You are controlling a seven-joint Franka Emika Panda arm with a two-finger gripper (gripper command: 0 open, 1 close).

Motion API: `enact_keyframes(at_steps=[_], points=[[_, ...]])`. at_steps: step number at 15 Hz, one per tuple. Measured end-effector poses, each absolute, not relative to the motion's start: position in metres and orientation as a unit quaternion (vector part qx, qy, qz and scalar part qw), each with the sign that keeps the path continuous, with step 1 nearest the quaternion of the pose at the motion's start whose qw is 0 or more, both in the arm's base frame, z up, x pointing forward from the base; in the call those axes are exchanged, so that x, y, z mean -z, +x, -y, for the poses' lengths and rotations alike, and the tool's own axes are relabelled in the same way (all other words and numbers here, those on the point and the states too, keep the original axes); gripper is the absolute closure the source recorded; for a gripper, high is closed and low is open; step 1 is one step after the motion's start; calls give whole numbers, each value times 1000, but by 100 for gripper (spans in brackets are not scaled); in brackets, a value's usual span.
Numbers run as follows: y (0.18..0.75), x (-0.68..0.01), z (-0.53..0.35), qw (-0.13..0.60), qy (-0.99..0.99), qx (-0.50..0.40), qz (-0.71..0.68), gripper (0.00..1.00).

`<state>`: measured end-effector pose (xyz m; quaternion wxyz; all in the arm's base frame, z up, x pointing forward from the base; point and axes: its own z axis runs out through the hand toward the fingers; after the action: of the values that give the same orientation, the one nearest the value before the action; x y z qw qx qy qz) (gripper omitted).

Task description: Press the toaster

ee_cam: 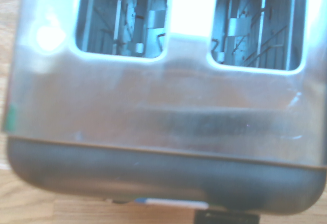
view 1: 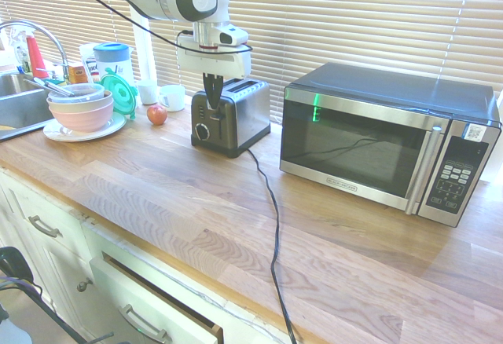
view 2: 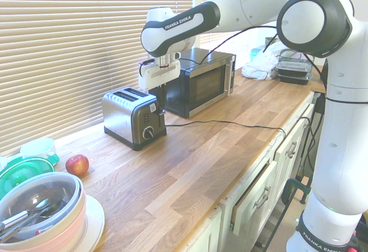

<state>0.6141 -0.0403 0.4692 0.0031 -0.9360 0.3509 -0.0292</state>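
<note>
The toaster [view 1: 234,116] [view 2: 133,117] is a small two-slot one with brushed steel sides, black ends and a round dial on its front. It stands on the wooden counter [view 1: 236,203] in front of the window blinds. My gripper [view 1: 211,95] [view 2: 159,103] hangs straight down over the toaster's front end, fingers shut together, their tips against the upper part of the black front face, above the dial. Seen from the wrist, the toaster's steel top [ee_cam: 163,106] with both slots fills the picture, with the black front edge below it.
A large steel-and-black microwave [view 1: 389,141] [view 2: 198,79] stands close beside the toaster. The toaster's black cord [view 1: 273,234] trails across the counter. A red apple [view 1: 157,114] [view 2: 77,164], stacked bowls [view 1: 81,108], cups and a sink [view 1: 20,100] lie on the other side.
</note>
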Motion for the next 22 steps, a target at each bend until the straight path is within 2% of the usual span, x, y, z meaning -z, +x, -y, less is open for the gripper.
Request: enact_keyframes(at_steps=[6,22], points=[[620,-449,51,2,-936,24,-352,100],[600,-461,31,7,-940,36,-340,100]])
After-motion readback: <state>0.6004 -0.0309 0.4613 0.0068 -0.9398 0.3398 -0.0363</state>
